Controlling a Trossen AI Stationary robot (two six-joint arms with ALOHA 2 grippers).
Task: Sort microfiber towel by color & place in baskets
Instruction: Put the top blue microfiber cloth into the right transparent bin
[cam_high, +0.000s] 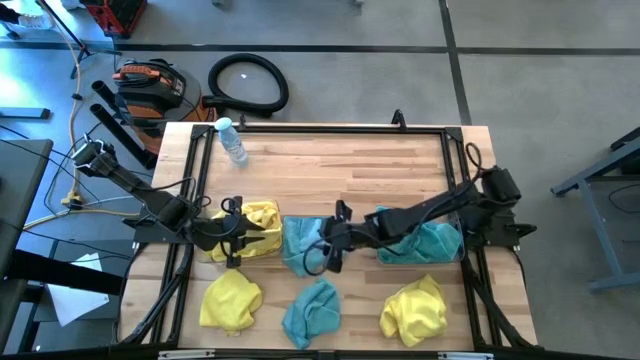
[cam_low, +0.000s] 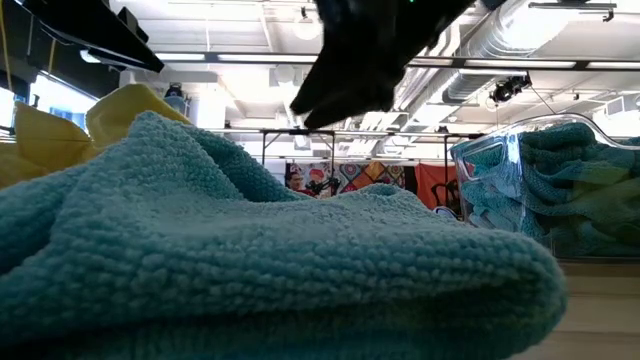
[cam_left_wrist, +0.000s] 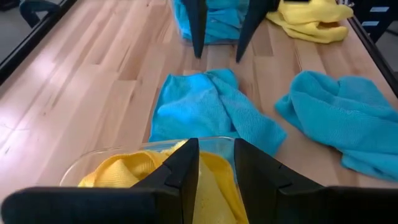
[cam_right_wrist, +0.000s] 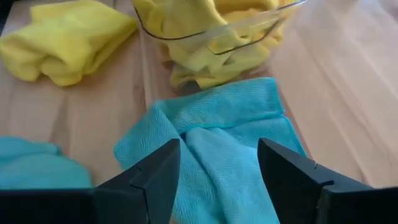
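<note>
A crumpled teal-blue microfiber towel (cam_high: 298, 245) (cam_right_wrist: 224, 137) lies on the table between the two baskets. My right gripper (cam_right_wrist: 217, 174) (cam_high: 325, 255) hangs open just above it, fingers slanting down, one on each side of a fold, touching nothing. My left gripper (cam_left_wrist: 216, 168) (cam_high: 238, 238) hovers open, its fingers a little apart, over the see-through basket (cam_left_wrist: 112, 152) of yellow towels (cam_left_wrist: 124, 171). The other basket (cam_high: 430, 242) (cam_low: 540, 190) at the right holds teal towels. Nearer the front edge lie a yellow towel (cam_high: 230, 300), a teal one (cam_high: 312, 310) and another yellow one (cam_high: 415, 305).
A clear water bottle with a blue cap (cam_high: 232, 140) lies at the table's far left. A dark frame rail (cam_high: 330, 128) runs around the tabletop. Bare wood (cam_high: 350, 170) stretches across the far half. The front teal towel (cam_low: 250, 250) fills the low view.
</note>
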